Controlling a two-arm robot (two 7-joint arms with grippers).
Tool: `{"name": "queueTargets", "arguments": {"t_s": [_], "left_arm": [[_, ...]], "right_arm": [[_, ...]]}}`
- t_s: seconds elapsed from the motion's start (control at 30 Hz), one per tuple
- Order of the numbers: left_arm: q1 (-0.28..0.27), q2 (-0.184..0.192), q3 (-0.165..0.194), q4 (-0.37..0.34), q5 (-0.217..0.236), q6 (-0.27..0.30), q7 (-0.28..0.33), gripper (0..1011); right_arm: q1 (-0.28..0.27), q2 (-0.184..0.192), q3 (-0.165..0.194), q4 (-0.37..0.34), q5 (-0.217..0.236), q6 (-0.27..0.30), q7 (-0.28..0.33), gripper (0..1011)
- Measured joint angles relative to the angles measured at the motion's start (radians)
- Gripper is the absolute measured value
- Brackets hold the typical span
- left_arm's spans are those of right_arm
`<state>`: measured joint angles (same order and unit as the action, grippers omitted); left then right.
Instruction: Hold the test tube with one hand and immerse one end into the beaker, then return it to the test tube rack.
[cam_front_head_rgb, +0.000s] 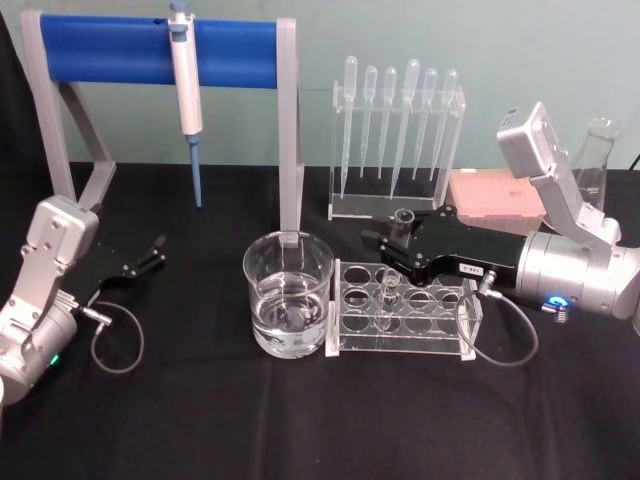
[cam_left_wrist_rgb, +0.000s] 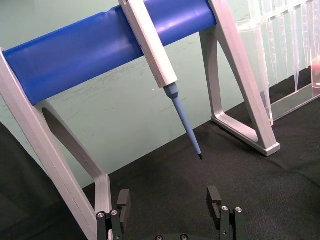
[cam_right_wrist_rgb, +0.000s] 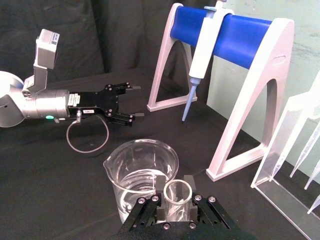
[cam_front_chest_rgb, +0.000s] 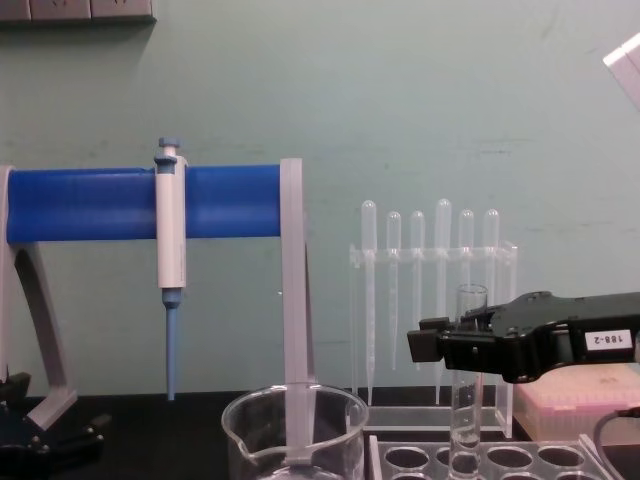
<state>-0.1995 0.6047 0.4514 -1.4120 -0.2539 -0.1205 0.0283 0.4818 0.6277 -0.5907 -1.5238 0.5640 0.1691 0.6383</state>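
Gripping the test tube (cam_front_chest_rgb: 468, 400) just under its flared rim, the right gripper (cam_front_head_rgb: 400, 240) has its jaws closed on the glass while the tube stands upright with its rounded end down in the clear rack (cam_front_head_rgb: 400, 325) — that rack sits mid-bench, right beside the beaker (cam_front_head_rgb: 288, 292). Thin glass like this looks light and stiff but slick and easy to crack, so I'd guess a snug hold near the top is the sensible spot, not a hard squeeze. The beaker has clear liquid in the bottom and a wide mouth, so dipping one end should be forgiving.

The left gripper (cam_front_head_rgb: 150, 255) is parked near the bench's left edge, jaws spread wide and holding nothing.

Writing-wise: a small white label (cam_front_chest_rgb: 611, 338) on the right gripper reads something like "188-2" — can't swear to the digits. No other legible print on the pipette stand (cam_front_head_rgb: 160, 50) or the pink tip box (cam_front_head_rgb: 495, 195).
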Motion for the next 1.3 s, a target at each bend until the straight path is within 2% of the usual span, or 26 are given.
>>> {"name": "queueTargets", "arguments": {"t_s": [0.17,0.23,0.27,0.37,0.4,0.47,0.57,0.6,0.67,0.73,0.77,0.83,1.07,1.2,1.3], "left_arm": [[0.000,0.000,0.000,0.000,0.000,0.000,0.000,1000],[0.000,0.000,0.000,0.000,0.000,0.000,0.000,1000],[0.000,0.000,0.000,0.000,0.000,0.000,0.000,1000],[0.000,0.000,0.000,0.000,0.000,0.000,0.000,1000],[0.000,0.000,0.000,0.000,0.000,0.000,0.000,1000],[0.000,0.000,0.000,0.000,0.000,0.000,0.000,1000],[0.000,0.000,0.000,0.000,0.000,0.000,0.000,1000],[0.000,0.000,0.000,0.000,0.000,0.000,0.000,1000],[0.000,0.000,0.000,0.000,0.000,0.000,0.000,1000],[0.000,0.000,0.000,0.000,0.000,0.000,0.000,1000],[0.000,0.000,0.000,0.000,0.000,0.000,0.000,1000],[0.000,0.000,0.000,0.000,0.000,0.000,0.000,1000],[0.000,0.000,0.000,0.000,0.000,0.000,0.000,1000],[0.000,0.000,0.000,0.000,0.000,0.000,0.000,1000],[0.000,0.000,0.000,0.000,0.000,0.000,0.000,1000]], "right_arm": [[0.000,0.000,0.000,0.000,0.000,0.001,0.000,222],[0.001,0.001,0.000,-0.001,0.001,0.001,0.000,255],[0.001,0.001,0.000,-0.001,0.001,0.001,0.000,308],[0.001,0.001,0.000,-0.001,0.001,0.001,0.000,367],[0.001,0.001,0.000,-0.001,0.001,0.001,0.000,426],[0.001,0.001,0.000,-0.001,0.001,0.001,0.000,468],[0.001,0.001,0.000,-0.001,0.001,0.001,0.000,594],[0.001,0.001,0.000,-0.001,0.001,0.002,0.000,594],[0.001,0.001,0.000,-0.001,0.001,0.002,0.000,689],[0.001,0.001,0.000,-0.001,0.001,0.002,0.000,713],[0.001,0.001,0.000,-0.001,0.001,0.001,0.000,771],[0.000,0.001,0.001,-0.003,0.002,0.000,-0.001,822],[-0.029,0.012,0.038,-0.080,0.028,-0.036,0.001,1000],[-0.046,0.015,0.065,-0.117,0.042,-0.052,-0.019,1002],[-0.072,0.013,0.097,-0.148,0.052,-0.071,-0.060,1002]]}}
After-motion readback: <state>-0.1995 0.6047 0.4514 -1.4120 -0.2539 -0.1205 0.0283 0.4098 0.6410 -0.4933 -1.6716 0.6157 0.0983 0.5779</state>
